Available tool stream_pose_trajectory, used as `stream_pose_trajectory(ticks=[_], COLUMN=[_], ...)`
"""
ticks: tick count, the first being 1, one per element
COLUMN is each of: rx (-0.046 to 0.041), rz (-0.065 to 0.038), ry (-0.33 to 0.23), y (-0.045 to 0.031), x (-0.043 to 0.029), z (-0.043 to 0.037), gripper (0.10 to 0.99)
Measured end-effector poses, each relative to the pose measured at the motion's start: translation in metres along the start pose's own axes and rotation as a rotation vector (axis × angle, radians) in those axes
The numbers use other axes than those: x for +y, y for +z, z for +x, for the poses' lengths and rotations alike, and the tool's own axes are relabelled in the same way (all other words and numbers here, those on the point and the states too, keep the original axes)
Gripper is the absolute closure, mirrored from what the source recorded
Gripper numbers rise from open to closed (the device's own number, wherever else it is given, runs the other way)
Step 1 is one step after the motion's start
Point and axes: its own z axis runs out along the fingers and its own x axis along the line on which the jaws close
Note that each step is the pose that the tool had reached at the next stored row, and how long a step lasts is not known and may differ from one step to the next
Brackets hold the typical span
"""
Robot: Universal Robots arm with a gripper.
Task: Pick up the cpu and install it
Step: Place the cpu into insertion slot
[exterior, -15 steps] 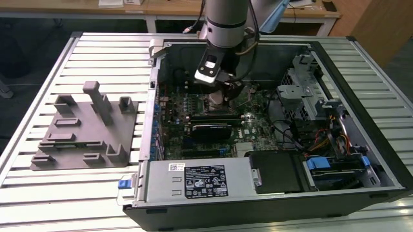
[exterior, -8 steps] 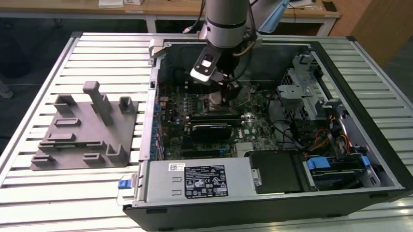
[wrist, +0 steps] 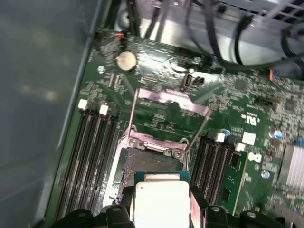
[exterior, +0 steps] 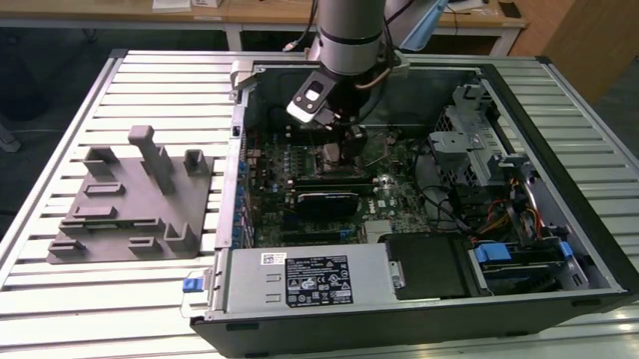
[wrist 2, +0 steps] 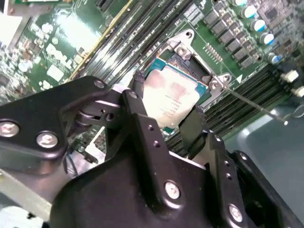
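Note:
The cpu is a small square chip with a pale silver top, held between the two black fingers of my gripper. In the first wrist view the cpu sits just over the near edge of the dark open socket, whose metal load plate is swung up. The thin socket lever sticks out to one side. In the exterior view my gripper reaches down into the open computer case, over the middle of the green motherboard.
A grey plastic fixture block with upright posts stands on the slatted table at the exterior view's left. Inside the case are a black finned part, a power supply, a drive cage and cables. Memory slots flank the socket.

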Motion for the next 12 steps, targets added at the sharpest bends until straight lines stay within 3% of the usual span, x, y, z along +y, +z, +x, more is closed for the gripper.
stream_pose_trajectory(ticks=[3, 4, 12], rx=[-0.0014, -0.0028, -0.0049], rz=[0.002, 0.003, 0.006], ry=[0.053, 0.114, 0.198], y=[0.0003, 0.0009, 0.0037], x=[0.0, 0.0, 0.001], z=[0.0, 0.0, 0.0021], gripper=[0.545, 0.545, 0.545])
